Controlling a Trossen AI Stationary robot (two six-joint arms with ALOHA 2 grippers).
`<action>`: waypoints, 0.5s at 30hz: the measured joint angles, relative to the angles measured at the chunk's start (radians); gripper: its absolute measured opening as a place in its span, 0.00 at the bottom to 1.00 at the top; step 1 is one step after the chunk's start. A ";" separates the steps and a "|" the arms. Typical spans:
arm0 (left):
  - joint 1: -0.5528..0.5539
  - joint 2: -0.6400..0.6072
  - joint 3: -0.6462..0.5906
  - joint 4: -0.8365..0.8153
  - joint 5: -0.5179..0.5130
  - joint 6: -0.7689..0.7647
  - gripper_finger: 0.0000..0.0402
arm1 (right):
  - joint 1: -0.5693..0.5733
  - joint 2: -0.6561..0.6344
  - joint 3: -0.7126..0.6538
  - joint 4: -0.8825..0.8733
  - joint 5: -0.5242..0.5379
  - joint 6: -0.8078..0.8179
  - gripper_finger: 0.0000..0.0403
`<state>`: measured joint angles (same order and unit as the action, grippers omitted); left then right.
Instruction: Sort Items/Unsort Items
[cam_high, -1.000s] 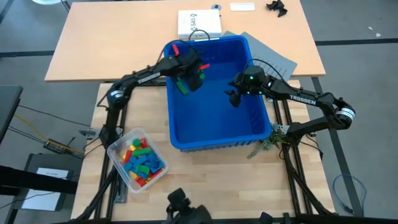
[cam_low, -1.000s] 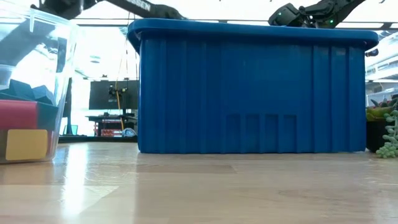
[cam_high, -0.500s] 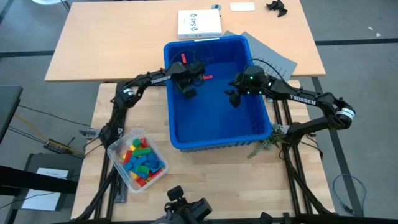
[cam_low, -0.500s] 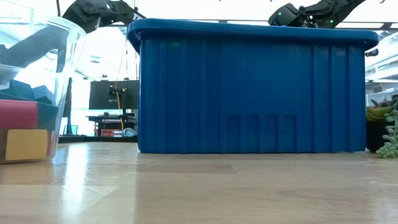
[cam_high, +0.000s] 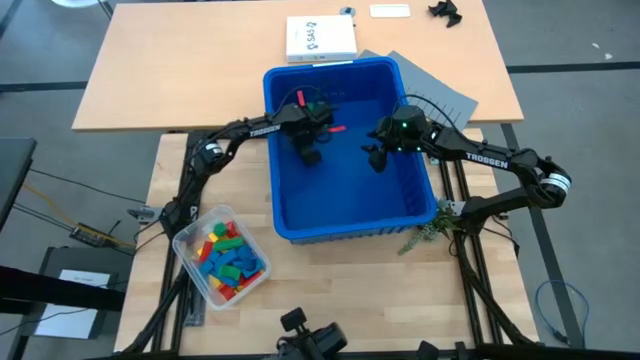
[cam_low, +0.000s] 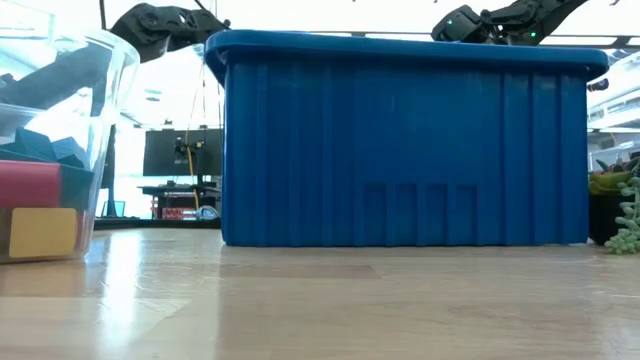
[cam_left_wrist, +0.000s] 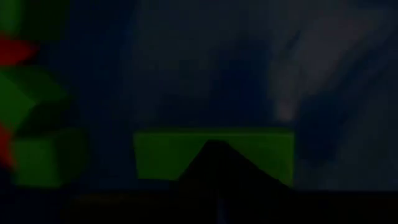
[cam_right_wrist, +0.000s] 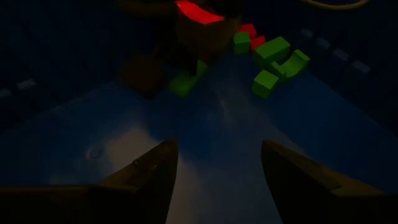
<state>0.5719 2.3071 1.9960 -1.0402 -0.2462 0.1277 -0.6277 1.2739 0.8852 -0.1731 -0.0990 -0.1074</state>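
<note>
Wooden desk (cam_high: 330, 265) carries blue bin (cam_high: 350, 222). Left claw (cam_high: 310, 155) down inside bin, pressed together by green block (cam_left_wrist: 168, 152). Right claw (cam_high: 372, 157) spread, hovering inside bin. More blocks (cam_right_wrist: 273, 59) on bin floor; others in clear tub (cam_high: 220, 255)

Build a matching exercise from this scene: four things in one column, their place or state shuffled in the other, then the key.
1. left tool
2. right tool
3. clear tub
4. white box

A. open and empty
B. behind the blue bin, on the far table
C. holds mixed coloured blocks
D. shut

Pairs: 1-D, 2-A, 3-C, 4-B
</note>
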 joint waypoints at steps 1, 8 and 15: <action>-0.004 0.001 0.012 -0.001 0.037 -0.015 0.02 | 0.000 0.000 0.000 0.000 0.000 0.000 0.57; -0.025 0.002 0.111 -0.008 0.155 -0.024 0.03 | 0.000 0.000 0.000 -0.001 -0.007 0.002 0.57; -0.032 0.001 0.218 -0.097 0.207 0.233 0.20 | 0.000 0.000 -0.001 -0.001 -0.025 0.001 0.57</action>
<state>0.5396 2.3085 2.2145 -1.1368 -0.0395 0.3607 -0.6277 1.2739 0.8842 -0.1737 -0.1239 -0.1060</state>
